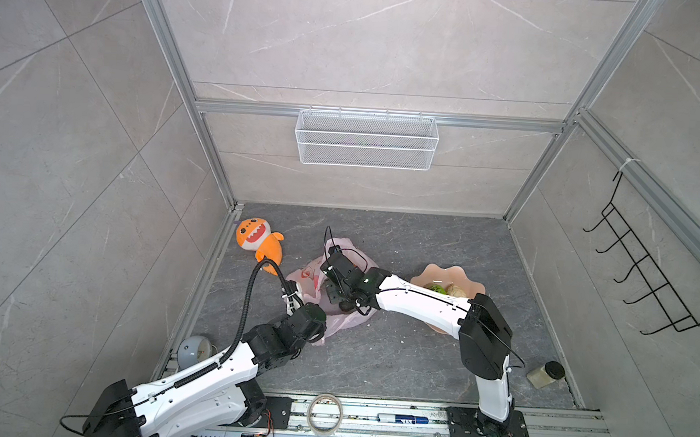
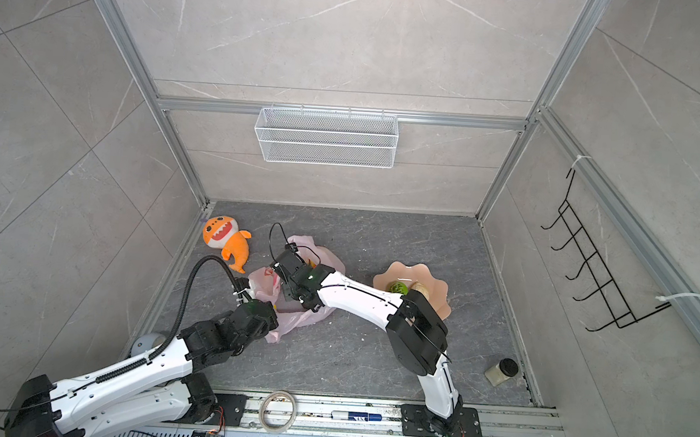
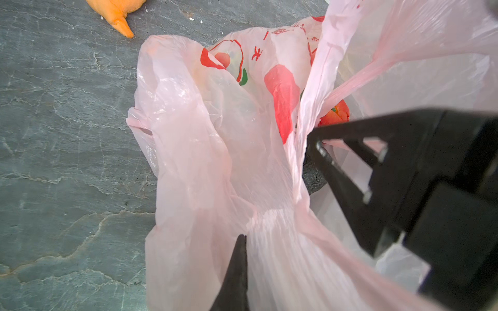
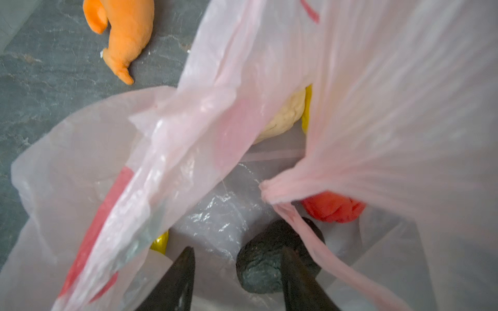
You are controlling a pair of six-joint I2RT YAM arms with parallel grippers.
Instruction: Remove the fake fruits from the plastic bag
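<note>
And the left gripper (image 3: 246, 242) is clamped tight on a bunched fold of the plastic bag (image 1: 344, 320), at the bag's 7 o'clock edge. The right gripper (image 4: 238, 258) is down inside the bag with its jaws apart and nothing pinched. The dark avocado (image 4: 256, 269) sits there, one finger over it, a gap to the other. The red apple (image 4: 334, 208) is just beyond, a cream piece (image 4: 283, 118) deeper in. The bag lies mid-counter (image 1: 394, 355). At its 3 o'clock, the bowl (image 1: 441, 271) already holds a green ball (image 1: 436, 288) and a cream lump (image 1: 457, 291). The shark toy (image 1: 255, 238) is at 10 o'clock.
</note>
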